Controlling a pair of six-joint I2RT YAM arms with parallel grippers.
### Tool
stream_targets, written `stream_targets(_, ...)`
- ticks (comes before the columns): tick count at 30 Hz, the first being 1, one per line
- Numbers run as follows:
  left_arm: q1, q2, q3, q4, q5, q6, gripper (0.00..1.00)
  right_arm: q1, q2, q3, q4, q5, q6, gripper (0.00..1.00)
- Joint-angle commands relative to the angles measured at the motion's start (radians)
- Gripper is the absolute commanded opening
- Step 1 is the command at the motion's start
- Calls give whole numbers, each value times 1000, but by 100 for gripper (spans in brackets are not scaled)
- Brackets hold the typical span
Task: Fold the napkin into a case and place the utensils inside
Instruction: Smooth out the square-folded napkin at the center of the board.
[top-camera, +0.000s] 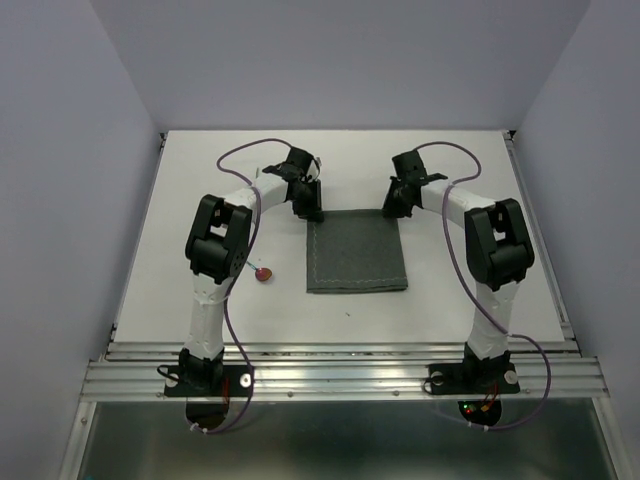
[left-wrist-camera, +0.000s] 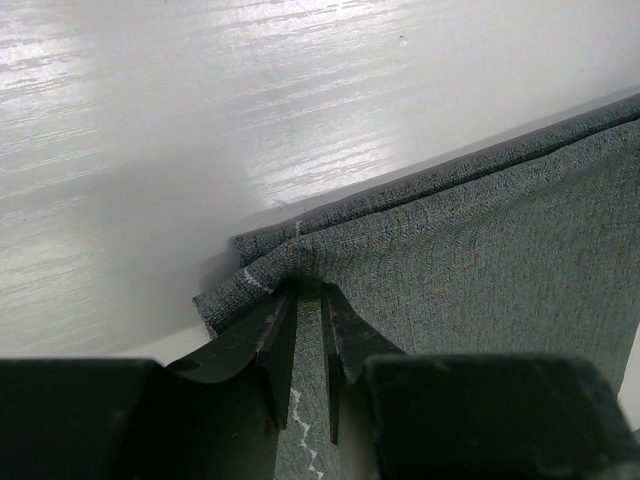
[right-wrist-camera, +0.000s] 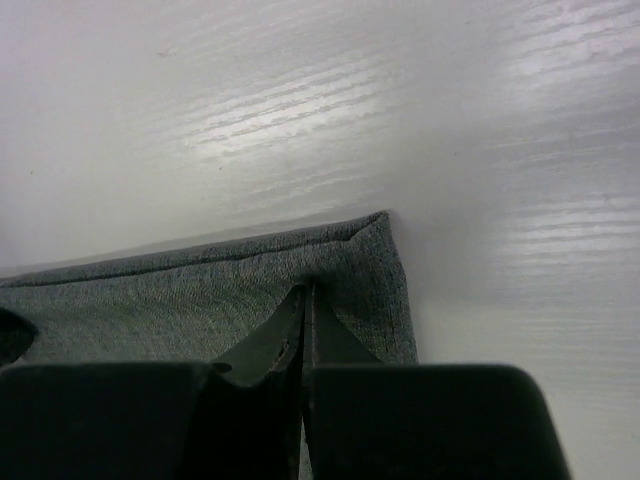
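Note:
The dark grey napkin (top-camera: 355, 255) lies folded flat in the middle of the table, doubled layers showing along its far edge. My left gripper (top-camera: 308, 212) is at its far left corner; in the left wrist view the jaws (left-wrist-camera: 308, 288) pinch the puckered napkin (left-wrist-camera: 480, 250). My right gripper (top-camera: 392, 208) is at the far right corner, with its jaws (right-wrist-camera: 305, 290) shut on the napkin (right-wrist-camera: 150, 300). The spoon (top-camera: 263, 274), with a red bowl and teal handle, lies left of the napkin beside my left arm. The slim grey utensil is partly in view, its tip showing just behind my left forearm.
White table (top-camera: 450, 300) with a raised rail at the near edge and lavender walls around. A tiny dark speck (top-camera: 347, 314) lies on the table in front of the napkin. The left arm's elbow (top-camera: 218, 240) hangs over the area next to the spoon.

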Motion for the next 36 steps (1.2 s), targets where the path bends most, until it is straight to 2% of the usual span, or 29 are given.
stream_targets(1, 4, -5, -17, -71, -36, 49, 28, 7, -140, -40, -7, -2, -16, 1)
stream_targets(6, 4, -12, -23, -61, -27, 45, 28, 62, -312, -208, 16, -42, 24, 1)
stream_targets(11, 4, -16, -32, -54, -26, 42, 28, 87, -464, -493, 84, -119, 111, 1)
stream_targets(15, 4, -15, -31, -54, -24, 43, 28, 87, -524, -634, 101, -108, 154, 1)
stream_targets(21, 4, -21, -43, -48, -26, 37, 28, 121, -599, -614, -43, 51, 116, 1)
stream_targets(27, 3, -28, -43, -44, -24, 32, 28, 141, -697, -600, -88, 6, 113, 1)
stream_targets(36, 3, -35, -32, -52, -26, 32, 28, 180, -605, -718, 10, -81, 148, 1)
